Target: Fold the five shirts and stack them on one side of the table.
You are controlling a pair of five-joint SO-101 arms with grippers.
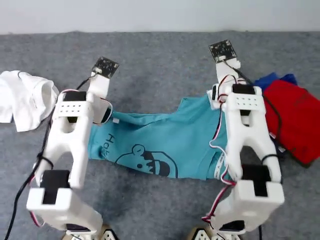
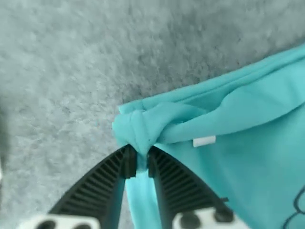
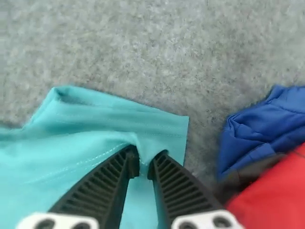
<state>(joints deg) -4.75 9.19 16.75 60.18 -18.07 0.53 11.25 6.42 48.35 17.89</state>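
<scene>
- Two grippers hold one teal shirt [image 1: 165,142], which lies spread across the middle of the table [image 1: 160,60] between my arms.
- My left gripper [image 2: 137,162] has its jaws clamped together on a bunched corner of the teal shirt. The cloth is pinched between the ribbed black tips.
- My right gripper [image 3: 144,164] has its jaws pressed together on the opposite edge, near a hemmed corner. The cloth puckers at the tips.
- Markings: a small white label [image 2: 204,141] sits just beside the bunched corner, and I cannot read it. Dark print on the front shows a cartoon figure and some letters.
- At the table's left side a white shirt [image 1: 25,97] lies crumpled, apart from the teal one.
- At the right side a red shirt [image 1: 295,120] overlaps a blue shirt [image 3: 257,133], just beside the right arm.
- Surface: the table is grey and felt-like, and a white wall [image 1: 160,15] runs along its far edge.
</scene>
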